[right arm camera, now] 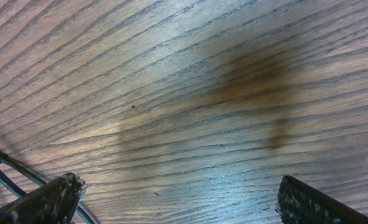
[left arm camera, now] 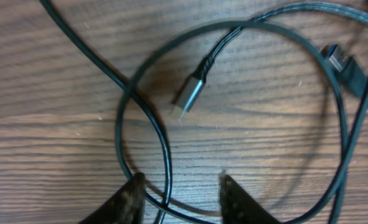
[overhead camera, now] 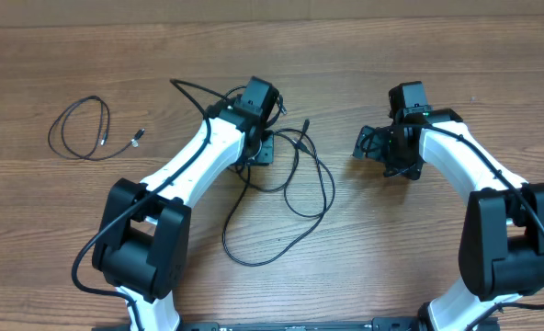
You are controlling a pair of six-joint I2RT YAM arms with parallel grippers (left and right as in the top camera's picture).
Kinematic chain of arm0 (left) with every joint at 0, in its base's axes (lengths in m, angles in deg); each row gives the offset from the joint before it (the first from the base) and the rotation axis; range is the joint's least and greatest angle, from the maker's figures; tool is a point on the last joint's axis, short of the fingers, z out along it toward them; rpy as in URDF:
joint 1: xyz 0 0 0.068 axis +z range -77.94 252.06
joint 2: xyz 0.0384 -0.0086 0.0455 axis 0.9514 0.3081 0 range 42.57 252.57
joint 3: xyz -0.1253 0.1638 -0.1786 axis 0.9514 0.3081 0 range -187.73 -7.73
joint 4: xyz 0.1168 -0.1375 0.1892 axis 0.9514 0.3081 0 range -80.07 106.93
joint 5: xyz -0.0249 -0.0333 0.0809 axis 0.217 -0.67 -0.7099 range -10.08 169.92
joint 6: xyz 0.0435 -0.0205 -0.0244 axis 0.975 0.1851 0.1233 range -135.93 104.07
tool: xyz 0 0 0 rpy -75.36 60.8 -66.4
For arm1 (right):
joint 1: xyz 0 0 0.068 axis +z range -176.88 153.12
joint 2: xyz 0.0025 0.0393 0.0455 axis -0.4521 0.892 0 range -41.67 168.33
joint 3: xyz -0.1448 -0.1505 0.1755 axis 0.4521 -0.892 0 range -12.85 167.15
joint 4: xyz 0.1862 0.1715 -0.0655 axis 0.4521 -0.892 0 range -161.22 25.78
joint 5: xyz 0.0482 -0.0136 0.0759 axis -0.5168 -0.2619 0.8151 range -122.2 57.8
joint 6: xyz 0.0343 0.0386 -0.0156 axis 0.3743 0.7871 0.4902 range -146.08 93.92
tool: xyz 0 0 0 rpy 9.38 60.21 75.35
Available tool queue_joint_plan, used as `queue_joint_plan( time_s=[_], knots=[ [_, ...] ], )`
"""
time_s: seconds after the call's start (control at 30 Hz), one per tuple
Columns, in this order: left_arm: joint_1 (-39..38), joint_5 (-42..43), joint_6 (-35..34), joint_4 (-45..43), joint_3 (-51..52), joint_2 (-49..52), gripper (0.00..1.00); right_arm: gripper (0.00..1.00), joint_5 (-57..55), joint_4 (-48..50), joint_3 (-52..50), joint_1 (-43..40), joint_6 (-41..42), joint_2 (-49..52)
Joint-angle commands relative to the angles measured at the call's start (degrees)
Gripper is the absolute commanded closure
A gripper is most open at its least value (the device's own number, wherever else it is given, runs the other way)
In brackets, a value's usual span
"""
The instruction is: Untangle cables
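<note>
From overhead, the white-and-black left arm (overhead camera: 194, 161) hides the stretch of the thin black tangled cables (overhead camera: 331, 188) beneath its wrist. In the left wrist view, the bottom edge cuts off the left gripper's (left arm camera: 179, 202) dark fingers, and a bluish silver-tipped plug (left arm camera: 336, 58) is blurred near the right edge.

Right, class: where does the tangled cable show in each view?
Overhead: tangled cable centre, by the left hand.
Left wrist: its loop fills the frame, running between the fingertips.
Right wrist: a dark cord bottom left; cannot tell whether it belongs.
Shared landmark: the wood-grain table.
</note>
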Motion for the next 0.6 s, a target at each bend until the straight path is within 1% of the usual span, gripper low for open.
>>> queue_joint_plan(
  time_s=[0.0,0.13,0.23,0.3,0.37,0.47,0.57],
  knots=[
    [-0.4,1.4,-1.7,-2.4,2.5,-1.0,0.65,0.0,0.7,0.3,0.4,0.0,0.3,0.2],
    [-0.4,0.4,-4.0,-5.5,4.5,-1.0,0.68,0.0,0.7,0.3,0.4,0.0,0.3,0.2],
    [-0.4,-3.3,-7.4,-6.8,6.4,-1.0,0.67,0.0,0.7,0.3,0.4,0.0,0.3,0.2],
    [-0.4,-4.7,-8.3,-8.4,7.8,-1.0,0.66,0.0,0.7,0.3,0.4,0.0,0.3,0.2],
    [-0.4,-4.9,-8.3,-11.3,9.6,-1.0,0.64,0.0,0.7,0.3,0.4,0.0,0.3,0.2],
    [-0.4,-4.8,-8.8,-14.5,11.7,-1.0,0.64,0.0,0.7,0.3,0.4,0.0,0.3,0.2],
    [-0.5,-4.6,-10.4,-16.1,13.2,-1.0,0.68,0.0,0.7,0.3,0.4,0.0,0.3,0.2]
  ],
)
